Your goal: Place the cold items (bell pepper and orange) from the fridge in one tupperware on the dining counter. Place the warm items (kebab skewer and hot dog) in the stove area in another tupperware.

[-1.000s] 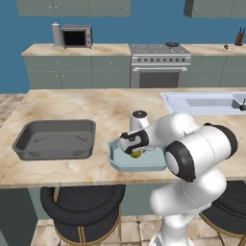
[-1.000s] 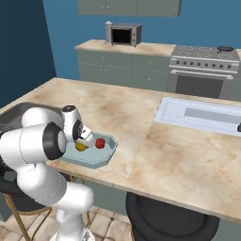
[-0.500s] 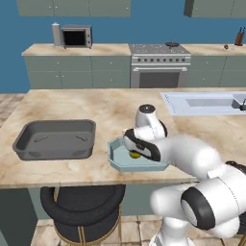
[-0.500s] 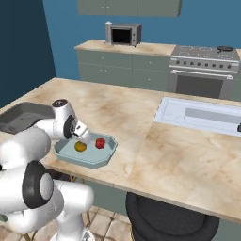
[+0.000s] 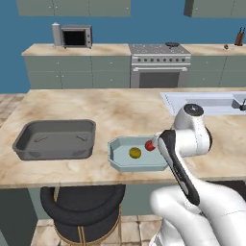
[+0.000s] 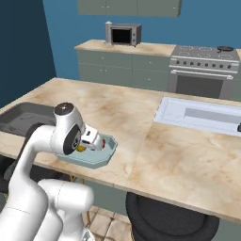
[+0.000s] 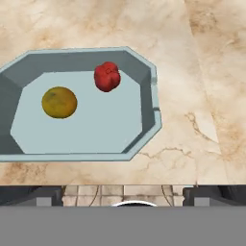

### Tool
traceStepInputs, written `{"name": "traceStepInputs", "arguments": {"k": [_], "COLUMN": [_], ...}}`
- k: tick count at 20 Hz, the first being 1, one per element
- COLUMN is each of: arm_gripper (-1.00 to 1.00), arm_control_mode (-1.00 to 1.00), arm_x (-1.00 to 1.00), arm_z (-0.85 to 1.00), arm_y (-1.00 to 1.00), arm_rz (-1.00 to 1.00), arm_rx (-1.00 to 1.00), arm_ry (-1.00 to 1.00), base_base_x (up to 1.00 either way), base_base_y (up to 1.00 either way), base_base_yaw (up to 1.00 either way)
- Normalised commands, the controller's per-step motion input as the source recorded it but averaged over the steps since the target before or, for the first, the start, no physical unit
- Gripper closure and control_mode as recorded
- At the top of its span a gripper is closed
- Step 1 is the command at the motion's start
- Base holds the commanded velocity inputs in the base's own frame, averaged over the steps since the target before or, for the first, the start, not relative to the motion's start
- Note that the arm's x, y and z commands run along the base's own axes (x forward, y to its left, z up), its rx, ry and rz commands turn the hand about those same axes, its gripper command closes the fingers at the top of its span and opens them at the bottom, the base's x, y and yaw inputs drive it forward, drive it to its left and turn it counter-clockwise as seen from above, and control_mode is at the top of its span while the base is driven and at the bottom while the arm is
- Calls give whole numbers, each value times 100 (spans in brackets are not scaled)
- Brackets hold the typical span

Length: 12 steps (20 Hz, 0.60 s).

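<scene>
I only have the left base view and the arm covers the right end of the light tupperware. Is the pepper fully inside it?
Observer: Yes. In the hand view the bell pepper sits inside the light tupperware, near its far wall.
Operator: Touching the orange?
Observer: No. The orange lies apart from it on the floor of the tupperware.
Operator: Gripper holding anything?
Observer: No. The gripper is open, its fingertips empty, over the counter edge.

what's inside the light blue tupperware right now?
The light blue tupperware holds an orange and a red bell pepper, lying apart on its floor. In the hand view nothing covers them; nothing else lies inside.
</scene>
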Motion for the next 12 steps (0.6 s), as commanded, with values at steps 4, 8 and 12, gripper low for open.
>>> {"name": "traceStepInputs", "arguments": {"k": [4, 8, 12], "arm_gripper": [-100, -100, -100], "arm_control_mode": [-100, -100, 100], "arm_x": [-71, -11, 0], "arm_z": [23, 0, 0], "arm_y": [-78, -9, 0], "arm_rz": [14, 0, 0], "arm_rx": [2, 1, 0], "arm_ry": [10, 7, 0], "base_base_x": [0, 0, 0], "base_base_y": [0, 0, 0], "base_base_yaw": [0, 0, 0]}}
